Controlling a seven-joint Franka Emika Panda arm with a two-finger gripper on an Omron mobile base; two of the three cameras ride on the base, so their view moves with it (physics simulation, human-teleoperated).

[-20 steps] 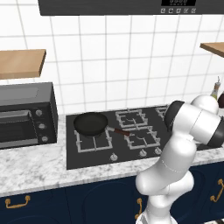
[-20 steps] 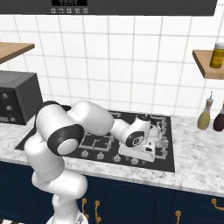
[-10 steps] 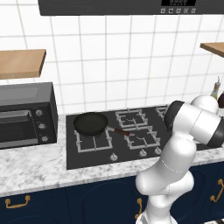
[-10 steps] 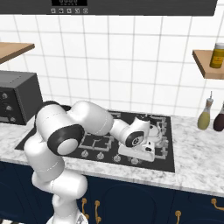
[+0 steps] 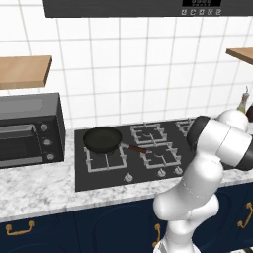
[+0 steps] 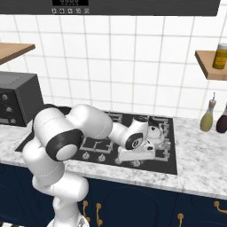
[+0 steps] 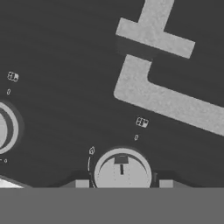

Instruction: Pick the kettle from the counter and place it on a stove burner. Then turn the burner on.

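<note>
The kettle [image 6: 153, 131] sits on the burner [image 6: 160, 135]. The jaws, open, have settled astride the knob [image 7: 122, 171] and begun to turn it. Finishing the turn remains.

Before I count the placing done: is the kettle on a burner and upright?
Yes. The kettle stands upright on a right-hand burner, lid knob up, behind the arm's wrist.

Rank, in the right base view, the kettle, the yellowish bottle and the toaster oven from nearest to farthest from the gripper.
1. Kettle: just behind the gripper, on the right front burner.
2. Yellowish bottle: right of the cooktop, on the counter.
3. Toaster oven: far left.
</note>
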